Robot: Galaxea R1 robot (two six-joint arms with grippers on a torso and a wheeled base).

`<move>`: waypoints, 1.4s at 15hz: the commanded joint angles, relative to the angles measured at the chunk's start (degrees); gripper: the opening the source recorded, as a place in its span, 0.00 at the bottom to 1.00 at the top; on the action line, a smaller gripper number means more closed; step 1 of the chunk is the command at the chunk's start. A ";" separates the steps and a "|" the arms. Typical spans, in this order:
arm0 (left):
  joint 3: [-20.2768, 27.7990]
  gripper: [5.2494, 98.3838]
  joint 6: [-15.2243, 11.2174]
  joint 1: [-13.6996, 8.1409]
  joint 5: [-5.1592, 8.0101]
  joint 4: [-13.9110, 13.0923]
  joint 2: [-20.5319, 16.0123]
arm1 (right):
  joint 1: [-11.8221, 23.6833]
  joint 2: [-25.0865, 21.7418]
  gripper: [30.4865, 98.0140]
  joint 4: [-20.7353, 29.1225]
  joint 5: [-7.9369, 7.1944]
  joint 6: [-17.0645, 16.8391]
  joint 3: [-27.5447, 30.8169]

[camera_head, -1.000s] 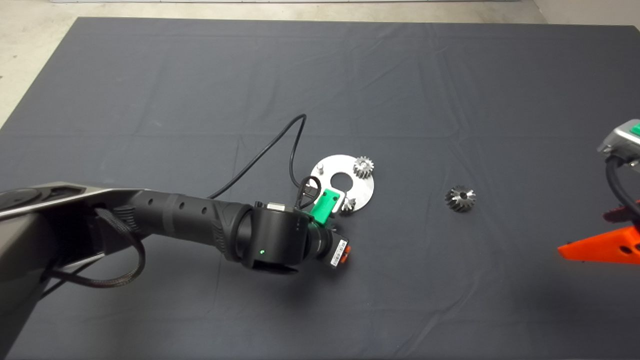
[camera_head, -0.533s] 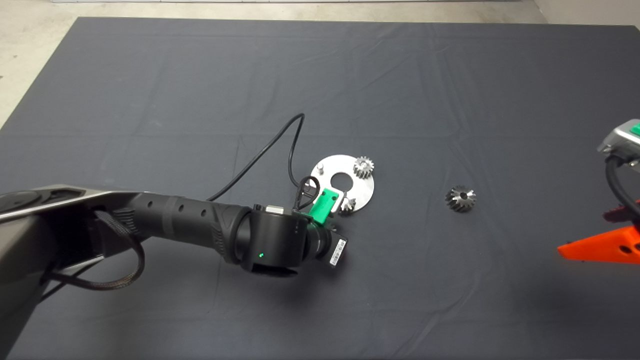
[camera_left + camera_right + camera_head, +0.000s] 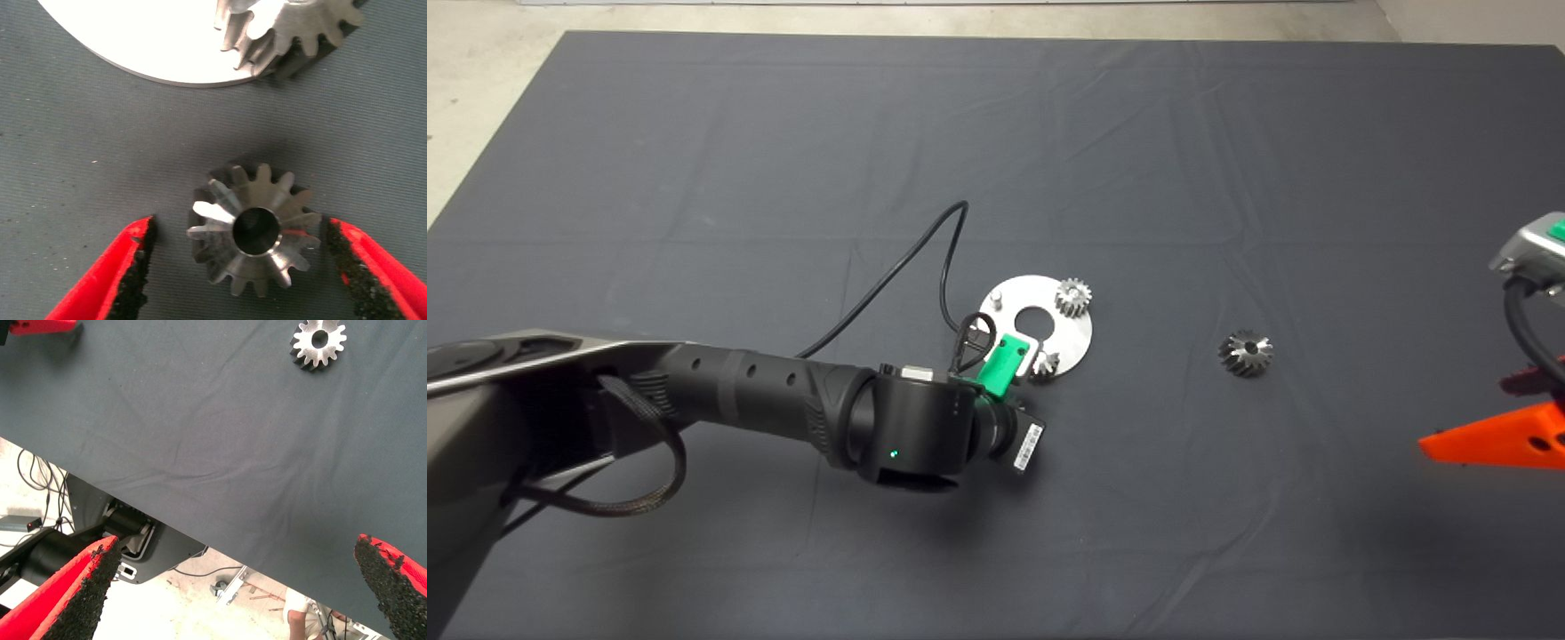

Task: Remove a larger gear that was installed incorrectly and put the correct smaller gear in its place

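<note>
Now left tool [image 3: 237, 267] open w/ fingers either side of smaller gear [image 3: 252, 228], bore axis pointing up.

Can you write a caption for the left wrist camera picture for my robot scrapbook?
Open left gripper straddles the smaller gear lying on the dark mat, beside the round silver plate.

We see a dark mat [image 3: 783, 178] over the table, wrinkled in places, pale concrete floor [image 3: 480, 80] beyond its far edge, cables [image 3: 40, 480] below.
</note>
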 commanded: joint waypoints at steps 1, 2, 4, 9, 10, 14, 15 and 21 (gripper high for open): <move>-0.80 0.63 -0.32 -0.27 5.74 0.62 0.35 | 0.92 -0.15 0.92 1.51 0.21 0.43 0.21; -0.89 0.61 -0.41 -0.27 5.74 0.63 0.75 | 0.92 -0.54 0.92 1.51 0.25 0.35 0.21; -1.17 0.61 -0.41 -0.27 6.00 0.46 1.49 | 0.92 -0.95 0.92 1.51 0.29 0.35 0.21; -1.33 0.49 -0.41 -0.36 6.26 0.41 1.93 | 1.00 -1.03 0.92 1.51 0.29 0.39 0.21; -1.42 0.49 -0.41 -0.36 6.26 0.39 1.93 | 0.92 -1.03 0.92 1.51 0.29 0.35 0.21; -1.24 0.42 -0.34 -0.36 6.26 0.37 1.85 | 0.92 -1.03 0.92 1.51 0.29 0.35 0.21; -1.15 0.40 -0.32 -0.36 6.26 0.37 1.76 | 0.95 -1.03 0.92 1.51 0.29 0.35 0.21; -1.65 0.37 -0.41 -0.27 6.26 0.37 1.58 | 0.92 -1.03 0.92 1.51 0.29 0.35 0.21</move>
